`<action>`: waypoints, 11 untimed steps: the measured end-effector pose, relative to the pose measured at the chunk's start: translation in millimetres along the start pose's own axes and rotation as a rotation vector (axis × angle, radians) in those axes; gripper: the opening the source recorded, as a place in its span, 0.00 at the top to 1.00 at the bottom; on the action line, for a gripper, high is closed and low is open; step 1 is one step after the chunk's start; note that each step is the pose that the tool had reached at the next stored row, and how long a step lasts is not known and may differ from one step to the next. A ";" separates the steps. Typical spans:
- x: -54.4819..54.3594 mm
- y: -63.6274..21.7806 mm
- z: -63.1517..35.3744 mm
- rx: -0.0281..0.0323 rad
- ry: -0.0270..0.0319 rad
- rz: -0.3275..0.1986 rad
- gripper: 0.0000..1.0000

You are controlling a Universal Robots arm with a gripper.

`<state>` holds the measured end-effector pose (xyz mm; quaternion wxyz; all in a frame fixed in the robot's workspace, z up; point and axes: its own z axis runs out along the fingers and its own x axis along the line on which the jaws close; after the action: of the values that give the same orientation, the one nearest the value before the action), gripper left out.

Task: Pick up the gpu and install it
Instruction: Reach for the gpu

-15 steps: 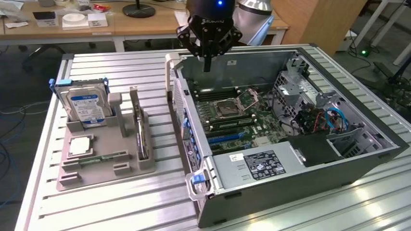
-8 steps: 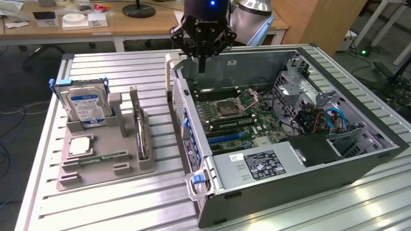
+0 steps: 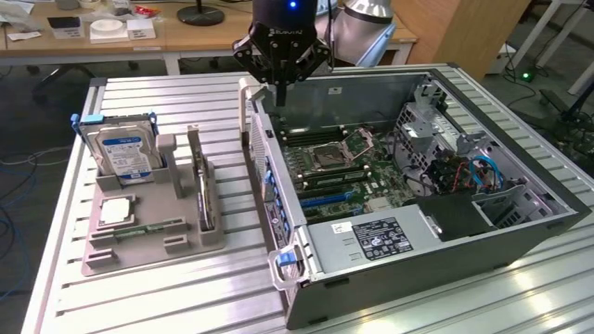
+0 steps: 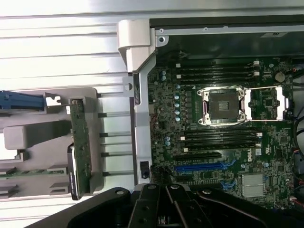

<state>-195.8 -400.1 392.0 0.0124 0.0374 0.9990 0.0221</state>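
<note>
The gpu (image 3: 204,195) stands on its edge in a slot of the grey holder (image 3: 177,240) on the table, at the exterior view's left of the open computer case (image 3: 418,209). In the wrist view the gpu (image 4: 80,147) appears edge-on as a thin green-edged card. My gripper (image 3: 281,96) hangs above the case's back left corner, over the case wall, well apart from the gpu. Its fingers are shut together with nothing between them. The motherboard (image 4: 213,118) lies bare inside the case, with a blue slot (image 4: 204,167) showing.
A hard drive (image 3: 125,156) with a blue-white label stands upright in the holder's left end. A small chip (image 3: 116,209) and a narrow memory stick (image 3: 144,228) lie in the holder's front. Cables and a power supply (image 3: 371,240) sit inside the case. Desks stand behind the table.
</note>
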 end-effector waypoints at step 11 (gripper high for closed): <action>17.6 -1.7 0.1 0.0000 0.0002 0.000 0.89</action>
<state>-213.5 -400.5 391.5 0.0123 0.0374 0.9990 0.0221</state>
